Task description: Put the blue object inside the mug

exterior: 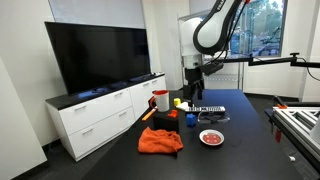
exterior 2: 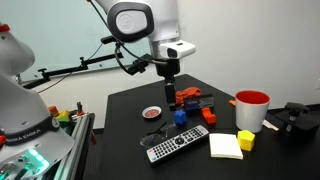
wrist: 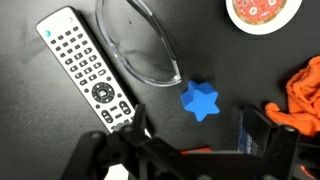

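Hovering over the black tabletop (wrist: 40, 130), the black two-finger gripper (wrist: 195, 142) fills the bottom edge of the wrist view, jaws apart with nothing between them. The small blue star-shaped block (wrist: 199, 101) lies untouched just above that gap, right of the frame's centre. The lower end of a white remote control (wrist: 88, 68) sits just beside the finger at lower left, and a pair of clear safety glasses (wrist: 150, 55) lies near the block at upper centre. The white cylindrical mug with a red inside (exterior 2: 251, 108) stands well apart, at the right of an exterior view. Closing on the star's points rather than its flatter sides would likely make it twist or pop free. An off-line descent could strike the remote. A skewed hold might catch the safety glasses and shift them.
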